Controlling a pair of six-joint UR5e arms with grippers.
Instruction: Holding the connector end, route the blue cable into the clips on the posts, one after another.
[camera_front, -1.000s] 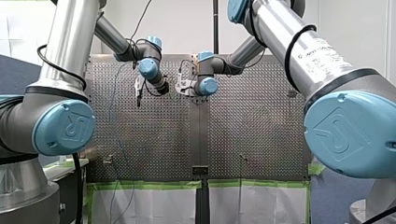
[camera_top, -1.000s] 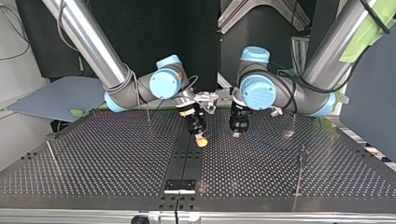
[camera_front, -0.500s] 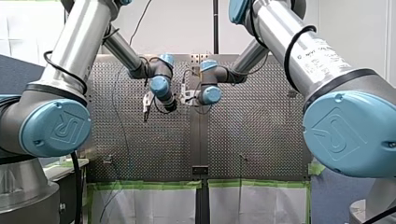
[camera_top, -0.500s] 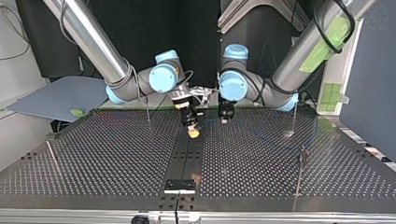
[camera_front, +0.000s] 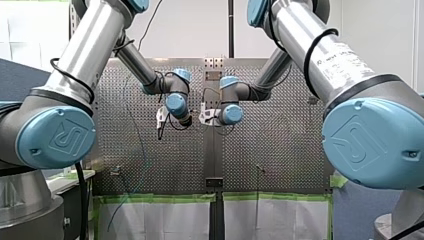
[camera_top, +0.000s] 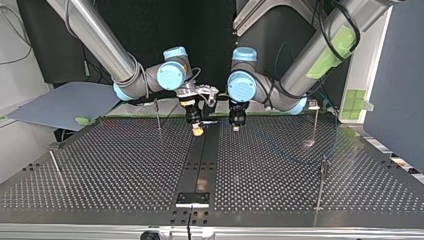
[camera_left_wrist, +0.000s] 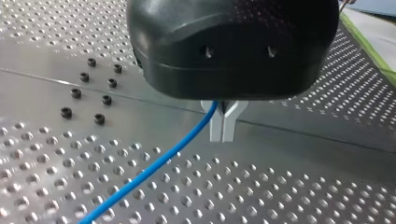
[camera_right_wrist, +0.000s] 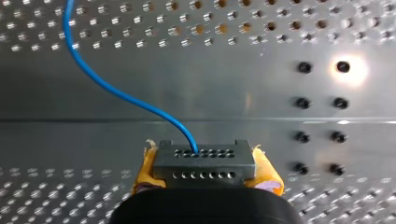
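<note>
Trailing blue cable (camera_right_wrist: 116, 95), the connector (camera_right_wrist: 204, 167) sits seemingly clamped in my right claw (camera_right_wrist: 206, 159).

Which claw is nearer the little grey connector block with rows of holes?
Right. My right gripper clamps the grey connector block between its yellow pads; my left gripper hangs apart, shut on the blue cable.

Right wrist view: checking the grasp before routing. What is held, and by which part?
The right pincer holds the grey connector by its two short ends, between yellow pads.

Two arms (camera_top: 100, 40) (camera_top: 320, 55), two claws (camera_top: 198, 131) (camera_top: 235, 127), one blue cable (camera_left_wrist: 154, 168), one connector (camera_right_wrist: 204, 161) and four posts (camera_top: 157, 114) (camera_top: 316, 122) (camera_top: 322, 182) (camera_top: 54, 165).
</note>
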